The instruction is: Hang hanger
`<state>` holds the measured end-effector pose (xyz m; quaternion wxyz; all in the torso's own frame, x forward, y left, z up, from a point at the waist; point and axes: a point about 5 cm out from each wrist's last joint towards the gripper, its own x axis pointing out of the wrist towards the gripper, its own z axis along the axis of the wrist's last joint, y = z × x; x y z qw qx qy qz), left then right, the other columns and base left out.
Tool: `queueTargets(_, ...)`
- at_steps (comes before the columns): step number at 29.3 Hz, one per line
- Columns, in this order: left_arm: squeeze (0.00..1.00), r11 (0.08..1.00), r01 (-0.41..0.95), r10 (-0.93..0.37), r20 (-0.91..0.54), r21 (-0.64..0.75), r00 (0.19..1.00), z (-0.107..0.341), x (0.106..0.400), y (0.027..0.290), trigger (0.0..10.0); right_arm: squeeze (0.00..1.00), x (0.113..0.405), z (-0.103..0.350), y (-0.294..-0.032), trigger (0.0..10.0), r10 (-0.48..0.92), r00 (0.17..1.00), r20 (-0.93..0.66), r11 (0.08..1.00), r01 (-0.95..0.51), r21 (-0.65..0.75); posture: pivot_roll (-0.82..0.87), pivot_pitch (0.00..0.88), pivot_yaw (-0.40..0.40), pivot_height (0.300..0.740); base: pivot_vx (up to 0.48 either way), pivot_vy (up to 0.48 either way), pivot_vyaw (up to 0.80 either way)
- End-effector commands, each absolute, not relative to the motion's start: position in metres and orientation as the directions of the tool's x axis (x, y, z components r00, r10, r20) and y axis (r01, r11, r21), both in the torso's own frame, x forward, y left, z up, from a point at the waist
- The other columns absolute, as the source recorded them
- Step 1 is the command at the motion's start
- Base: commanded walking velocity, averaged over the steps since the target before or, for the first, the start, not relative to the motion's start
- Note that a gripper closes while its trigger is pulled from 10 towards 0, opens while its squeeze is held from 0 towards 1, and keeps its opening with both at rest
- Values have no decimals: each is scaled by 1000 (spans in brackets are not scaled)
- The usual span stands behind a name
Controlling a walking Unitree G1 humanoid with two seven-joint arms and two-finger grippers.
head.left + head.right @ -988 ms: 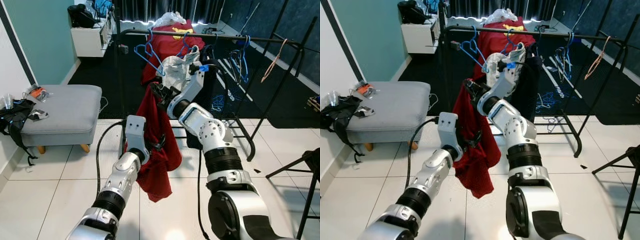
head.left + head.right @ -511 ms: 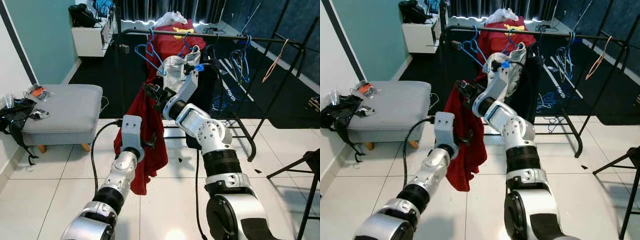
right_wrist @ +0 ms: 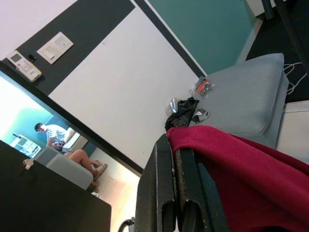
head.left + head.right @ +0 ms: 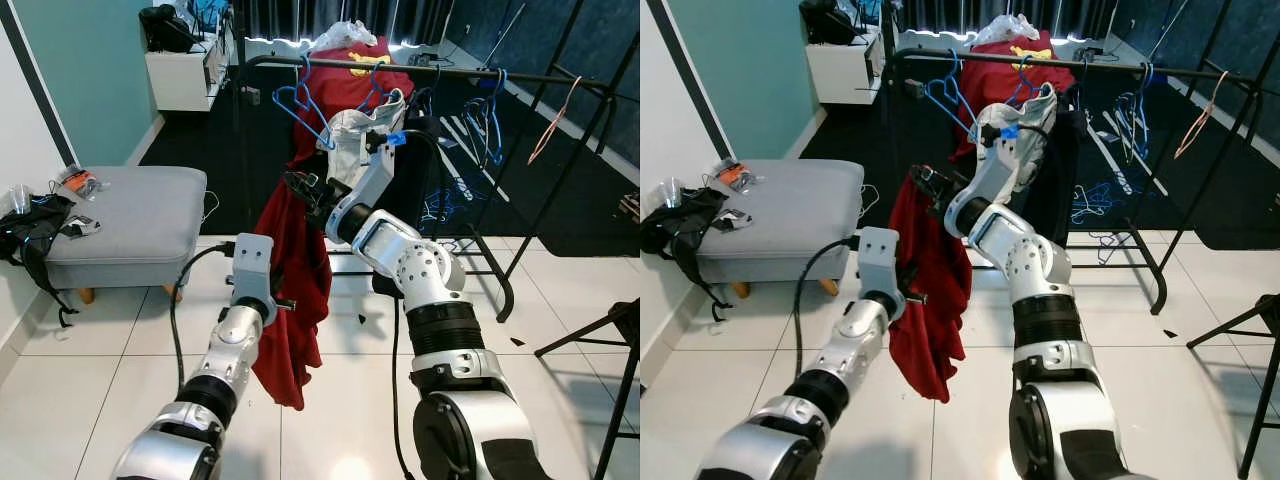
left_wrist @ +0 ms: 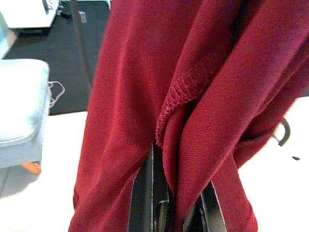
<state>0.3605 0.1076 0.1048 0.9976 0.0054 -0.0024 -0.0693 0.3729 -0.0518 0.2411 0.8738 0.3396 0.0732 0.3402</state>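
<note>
A dark red garment [image 4: 297, 290] hangs in front of me, short of the black clothes rail [image 4: 450, 72]. My right gripper [image 4: 293, 182] holds its top edge, fingers [image 3: 166, 193] pressed together with the cloth [image 3: 241, 169] draped over their tips. Lower down, my left gripper [image 4: 285, 302] is shut on a fold at the garment's left side; the cloth [image 5: 193, 96] runs between its fingers [image 5: 142, 203]. Any hanger inside the garment is hidden. Blue hangers [image 4: 300, 105] hang on the rail beside a red shirt [image 4: 350, 75] and a pale garment [image 4: 350, 140].
A grey ottoman [image 4: 120, 220] with a black bag [image 4: 25, 235] stands at the left, with a white cabinet [image 4: 185, 75] behind it. More blue hangers [image 4: 485, 115] and a pink one [image 4: 550, 120] hang at the right. A black stand [image 4: 620, 330] is at the right edge. A seated person [image 3: 63, 145] is far left.
Both grippers have carried the red garment a little to the left. The left arm has drawn back leftward, and the cloth now hangs straighter and longer.
</note>
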Motion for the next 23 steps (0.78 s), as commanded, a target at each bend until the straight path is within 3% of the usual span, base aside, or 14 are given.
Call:
queueTargets(1,0,990,131,-131,-3,53,991,101,359,119,0,0,371,243,-55,0,643,756,123,529,-555,643,-90,2,-68,740,0,0,0)
queueTargets(7,0,990,109,-110,4,86,994,101,358,138,0,0,371,239,-59,0,633,766,114,541,-543,642,-86,2,-67,740,0,0,0)
queueTargets(9,0,980,159,-164,30,118,986,107,357,150,0,0,371,231,-67,0,609,788,91,579,-520,629,-82,6,-68,740,0,0,0)
queueTargets(12,0,980,159,-164,30,118,986,107,357,150,0,0,371,231,-67,0,609,788,91,579,-520,629,-82,6,-68,740,0,0,0)
queueTargets(15,0,969,177,-194,93,171,976,122,355,171,0,0,371,215,-88,0,540,840,54,634,-449,630,-74,12,-64,740,0,0,0)
queueTargets(17,0,969,177,-194,93,171,976,122,355,171,0,0,371,215,-88,0,540,840,54,634,-449,630,-74,12,-64,740,0,0,0)
queueTargets(18,0,969,151,-179,134,194,975,132,355,182,0,0,370,206,-97,1922,511,859,35,653,-414,634,-72,13,-62,740,0,0,0)
queueTargets(19,0,969,151,-179,134,194,975,132,355,182,0,0,370,206,-97,1922,511,859,35,653,-414,634,-72,13,-62,740,0,0,0)
queueTargets(20,0,972,115,-153,180,206,972,142,355,190,0,318,366,195,-102,10000,495,869,12,667,-388,636,-69,14,-61,740,0,0,0)
queueTargets(23,0,972,115,-153,180,206,972,142,355,190,0,318,366,195,-102,10000,495,869,12,667,-388,636,-69,14,-61,740,0,0,0)
